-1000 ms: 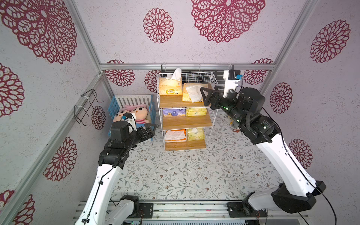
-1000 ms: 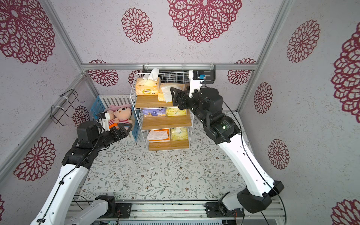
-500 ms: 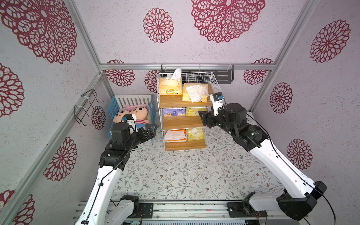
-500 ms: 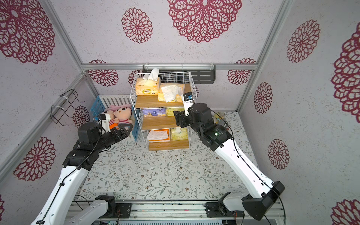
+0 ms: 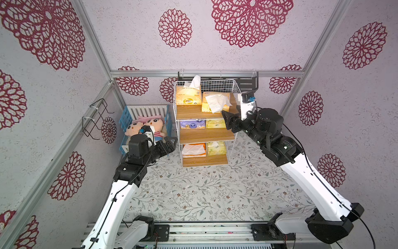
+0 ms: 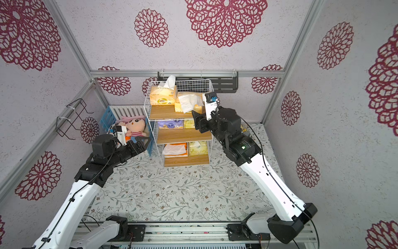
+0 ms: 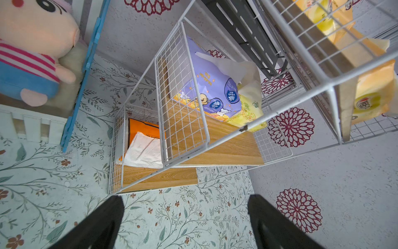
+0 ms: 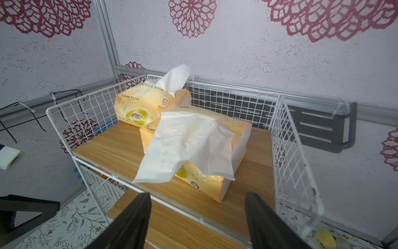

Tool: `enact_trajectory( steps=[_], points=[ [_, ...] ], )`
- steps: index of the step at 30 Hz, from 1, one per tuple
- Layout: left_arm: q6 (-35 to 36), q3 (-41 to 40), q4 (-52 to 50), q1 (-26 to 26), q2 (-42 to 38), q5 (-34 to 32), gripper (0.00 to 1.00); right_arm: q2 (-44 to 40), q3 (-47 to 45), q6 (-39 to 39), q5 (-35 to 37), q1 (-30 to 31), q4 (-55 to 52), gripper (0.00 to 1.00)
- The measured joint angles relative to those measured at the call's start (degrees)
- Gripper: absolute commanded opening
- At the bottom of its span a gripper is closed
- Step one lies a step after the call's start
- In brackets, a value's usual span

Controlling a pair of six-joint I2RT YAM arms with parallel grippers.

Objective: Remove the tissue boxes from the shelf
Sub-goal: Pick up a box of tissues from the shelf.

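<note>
The shelf (image 5: 233,138) holds two tissue boxes on each tier. Up top are two pale yellow-orange packs (image 5: 188,97) (image 8: 217,189), the right one draped in white tissue. The middle tier has a purple pack (image 7: 206,86) and a yellow-green pack (image 5: 215,124). At the bottom lie an orange pack (image 5: 193,149) and a yellow-green pack (image 5: 216,148). My right gripper (image 8: 197,197) (image 5: 227,121) is open and empty at the top tier's front right edge. My left gripper (image 7: 185,199) (image 5: 172,143) hovers open and empty left of the lower tiers.
A blue-and-white crib (image 5: 126,120) with plush dolls (image 5: 150,126) stands left of the shelf, beside my left arm. A black rack (image 5: 247,82) hangs on the back wall and a wire holder (image 5: 94,120) on the left wall. A small yellow thing (image 8: 325,237) lies right of the shelf.
The right gripper dipped and has come partway back up to the top tier's front edge. The left arm has hardly moved.
</note>
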Motion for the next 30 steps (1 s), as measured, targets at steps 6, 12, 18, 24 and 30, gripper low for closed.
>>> enact_trajectory(
  steps=[6,12,18,24,30],
  points=[
    [0.0,0.0,0.1,-0.2,0.2,-0.7,0.97,4.3,0.5,-0.6,0.0,0.0,1.5,0.75],
    [0.1,0.0,0.1,-0.2,0.2,-0.9,0.97,6.9,0.5,-1.3,1.7,0.0,2.3,0.75],
    [0.5,0.0,0.1,-0.2,0.2,-1.0,0.97,7.2,0.4,-2.8,4.3,0.0,2.4,0.75],
    [0.9,0.0,0.1,-0.2,0.2,-1.1,0.97,6.3,-2.1,-4.5,5.2,0.0,4.4,0.78],
    [0.9,0.0,0.1,-0.2,0.3,-1.1,0.97,7.4,-2.1,-5.2,4.8,0.0,7.6,0.78]
  ],
)
